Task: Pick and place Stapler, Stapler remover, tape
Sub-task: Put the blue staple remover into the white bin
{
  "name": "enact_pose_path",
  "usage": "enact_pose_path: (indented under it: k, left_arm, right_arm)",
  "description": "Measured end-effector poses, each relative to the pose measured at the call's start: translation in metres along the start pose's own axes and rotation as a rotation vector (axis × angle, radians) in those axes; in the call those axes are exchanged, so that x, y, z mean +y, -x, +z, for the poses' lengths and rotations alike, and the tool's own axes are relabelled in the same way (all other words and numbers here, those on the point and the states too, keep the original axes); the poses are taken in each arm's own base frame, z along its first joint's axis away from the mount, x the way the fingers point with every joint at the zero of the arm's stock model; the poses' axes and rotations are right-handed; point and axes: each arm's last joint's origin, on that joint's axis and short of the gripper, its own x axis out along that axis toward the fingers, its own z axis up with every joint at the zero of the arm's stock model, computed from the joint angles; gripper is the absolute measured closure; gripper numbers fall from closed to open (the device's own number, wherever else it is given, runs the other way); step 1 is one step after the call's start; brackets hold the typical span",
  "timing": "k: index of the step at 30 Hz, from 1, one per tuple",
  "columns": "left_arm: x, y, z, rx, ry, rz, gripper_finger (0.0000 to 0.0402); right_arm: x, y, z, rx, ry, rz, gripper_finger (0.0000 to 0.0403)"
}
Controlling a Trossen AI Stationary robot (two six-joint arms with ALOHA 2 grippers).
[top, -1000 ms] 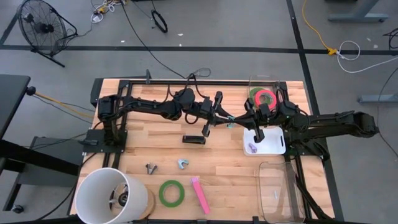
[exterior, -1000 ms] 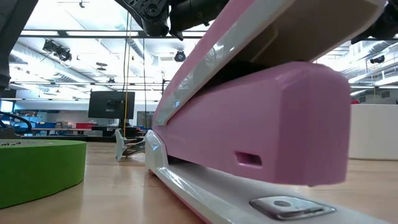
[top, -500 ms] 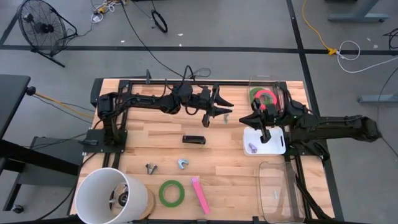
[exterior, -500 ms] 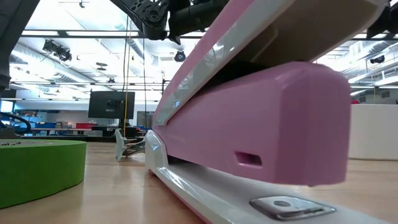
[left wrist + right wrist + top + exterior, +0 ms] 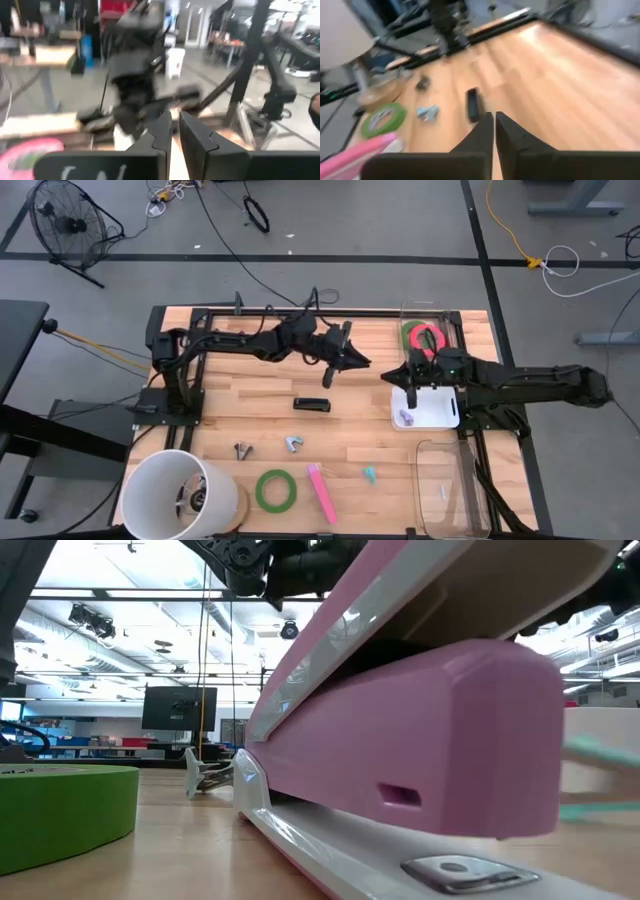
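Observation:
My left gripper hangs above the table's far middle, shut and empty; its fingers show in its wrist view. My right gripper faces it from the right, shut and empty. A small teal thing lies on the table near the front and shows as a blur in the low view. The pink stapler and a green tape roll lie flat at the front. A black stapler lies mid-table. Two staple removers lie left of centre. Red-pink and green tape rolls sit in a clear box.
A white tray holding a small purple thing sits under the right arm. A clear bin stands at the front right and a white bucket at the front left. The pink stapler fills most of the low view.
The small teal thing was up between the two grippers a second ago. It has fallen and now lies on the table near the front edge, right of the pink stapler. The two grippers have drawn apart, and the left one has gone a little toward the far edge.

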Motion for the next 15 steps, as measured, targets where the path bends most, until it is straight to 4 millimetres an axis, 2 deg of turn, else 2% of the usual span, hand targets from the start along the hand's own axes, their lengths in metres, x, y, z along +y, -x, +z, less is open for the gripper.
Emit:
enact_pose_path:
  k: [3, 6, 10, 15]
  left_arm:
    - [-0.001, 0.002, -0.008, 0.091, 0.091, -0.081, 0.0368]
    - [-0.02, -0.004, -0.02, 0.206, 0.122, -0.192, 0.0364]
    - [-0.061, -0.017, -0.039, 0.353, 0.086, -0.276, 0.0348]
    - [-0.123, -0.036, -0.053, 0.442, -0.049, -0.255, 0.032]
  right_arm:
    - [0.001, -0.004, -0.004, 0.049, -0.007, 0.052, 0.0356]
    - [0.0, -0.005, -0.003, 0.046, 0.023, 0.041, 0.0331]
    - [0.0, -0.005, 0.001, -0.007, 0.071, 0.006, 0.0301]
    - [0.001, -0.005, 0.004, -0.039, 0.075, 0.01, 0.0272]
